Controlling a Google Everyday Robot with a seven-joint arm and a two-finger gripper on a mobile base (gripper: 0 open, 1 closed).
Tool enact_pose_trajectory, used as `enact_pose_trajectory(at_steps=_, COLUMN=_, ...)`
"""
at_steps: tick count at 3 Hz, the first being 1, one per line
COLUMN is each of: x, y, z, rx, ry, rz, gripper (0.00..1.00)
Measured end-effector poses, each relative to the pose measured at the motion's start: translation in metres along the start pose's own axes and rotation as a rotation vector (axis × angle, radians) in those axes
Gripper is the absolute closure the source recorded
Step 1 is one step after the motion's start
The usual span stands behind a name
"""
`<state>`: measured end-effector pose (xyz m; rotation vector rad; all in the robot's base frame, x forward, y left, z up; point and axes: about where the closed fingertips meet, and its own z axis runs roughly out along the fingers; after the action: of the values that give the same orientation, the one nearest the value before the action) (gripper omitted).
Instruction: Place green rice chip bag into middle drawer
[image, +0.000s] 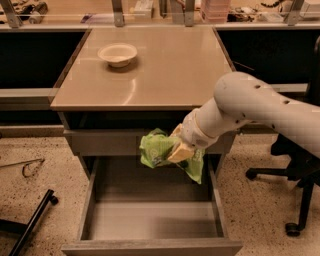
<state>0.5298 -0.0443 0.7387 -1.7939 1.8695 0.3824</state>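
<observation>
Green rice chip bag (156, 149) in tool's (179, 150) grip above middle drawer (150, 220)

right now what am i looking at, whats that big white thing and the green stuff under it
This is one picture, from a single camera looking down at a cabinet from the front. The big white thing is a robot arm reaching in from the right. At its tip is a two-finger hand, in front of the cabinet and above the open drawer. The hand is shut on a crumpled green snack bag, which hangs over the drawer. On the tan top sits a white bowl, near the back left. A dark chair stands on the floor to the right.
</observation>
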Motion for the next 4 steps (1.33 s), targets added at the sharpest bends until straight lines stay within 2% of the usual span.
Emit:
enact_pose_trajectory(at_steps=1, x=0.018, y=0.028, z=0.031, rx=-0.031, ry=0.006, rz=-0.027, gripper=1.0)
enact_pose_trajectory(at_steps=2, x=0.018, y=0.028, z=0.031, rx=-0.031, ry=0.006, rz=-0.027, gripper=1.0)
enact_pose_trajectory(at_steps=3, x=0.03, y=0.025, z=0.054, rx=-0.009, ry=-0.022, rz=0.002, gripper=1.0)
enact_pose_trajectory(at_steps=4, x=0.048, y=0.01, z=0.114, rx=0.04, ry=-0.144, rz=0.043, gripper=1.0)
